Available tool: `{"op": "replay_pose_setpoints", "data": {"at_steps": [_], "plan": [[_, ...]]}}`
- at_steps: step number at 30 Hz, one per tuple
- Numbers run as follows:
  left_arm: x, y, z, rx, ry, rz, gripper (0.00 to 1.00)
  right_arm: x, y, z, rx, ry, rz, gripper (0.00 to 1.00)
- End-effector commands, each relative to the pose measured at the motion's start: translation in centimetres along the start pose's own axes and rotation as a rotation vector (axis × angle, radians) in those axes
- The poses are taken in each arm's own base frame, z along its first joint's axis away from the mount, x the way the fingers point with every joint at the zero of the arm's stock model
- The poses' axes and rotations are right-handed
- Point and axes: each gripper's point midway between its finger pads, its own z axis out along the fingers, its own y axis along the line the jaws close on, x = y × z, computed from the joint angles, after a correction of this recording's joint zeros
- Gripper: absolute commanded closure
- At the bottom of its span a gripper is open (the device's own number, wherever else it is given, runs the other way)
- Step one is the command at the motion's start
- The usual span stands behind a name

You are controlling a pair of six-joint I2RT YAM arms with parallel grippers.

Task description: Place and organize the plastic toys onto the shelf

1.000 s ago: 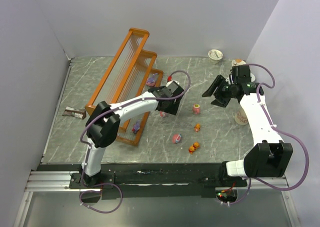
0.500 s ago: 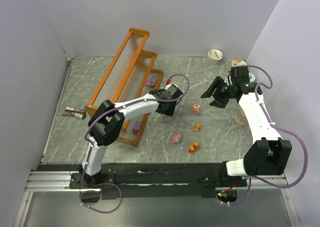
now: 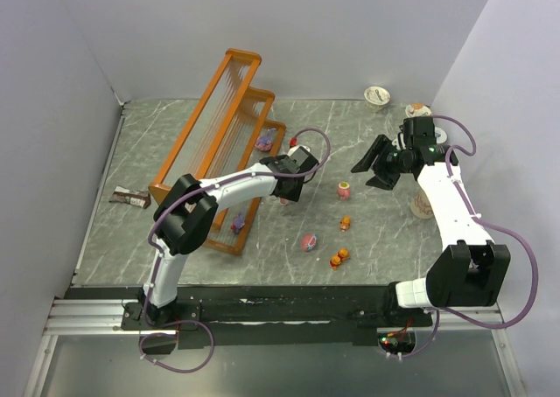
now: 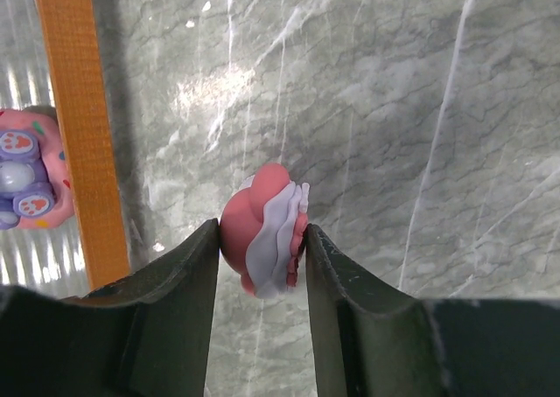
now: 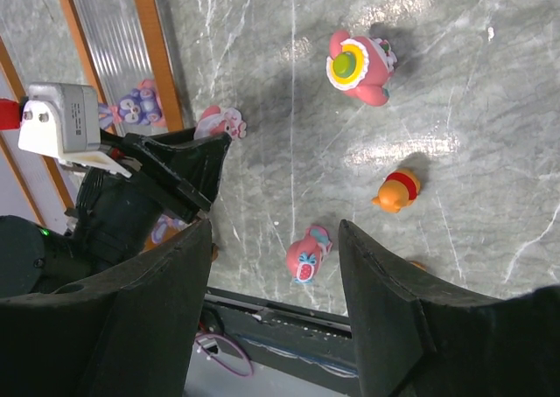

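Observation:
My left gripper (image 4: 262, 229) is shut on a pink toy with a lavender frill (image 4: 249, 218); both fingers touch its sides, low over the table beside the shelf's front rail (image 4: 83, 135). From above, that gripper (image 3: 285, 194) sits just right of the orange shelf (image 3: 223, 121). A purple toy (image 3: 264, 140) and another (image 3: 236, 225) rest on the shelf. On the table lie a pink toy with a green top (image 3: 345, 189), an orange one (image 3: 346, 223), a pink one (image 3: 308, 241) and an orange pair (image 3: 339, 258). My right gripper (image 3: 374, 163) hangs open above the table, empty (image 5: 276, 231).
Foil-lidded cups (image 3: 377, 95) (image 3: 417, 111) stand at the back right, and a beige container (image 3: 422, 206) sits under the right arm. A dark wrapper (image 3: 129, 197) lies left of the shelf. Walls close the table on three sides.
The left gripper's jaws have closed from wide open onto the pink frilled toy. The right gripper drifted slightly left and stays open.

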Motion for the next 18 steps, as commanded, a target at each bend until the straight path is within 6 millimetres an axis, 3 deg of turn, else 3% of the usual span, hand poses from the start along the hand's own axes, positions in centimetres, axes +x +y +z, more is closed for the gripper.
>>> {"op": "replay_pose_setpoints", "data": {"at_steps": [1,5,18], "plan": [[-2.2,0.3,-2.6,0.0,-0.036,0.002,0.99,-0.6,0.4,-0.1,-0.022,-0.02,-0.01,0.34],[-3.3,0.8,-5.7,0.013,-0.038,0.019,0.99,-0.6,0.5,-0.1,-0.025,-0.019,-0.01,0.34],[-9.0,3.4,-18.6,0.067,-0.201,-0.001,0.99,-0.4,0.7,0.4,-0.041,0.001,-0.002,0.35]]}}
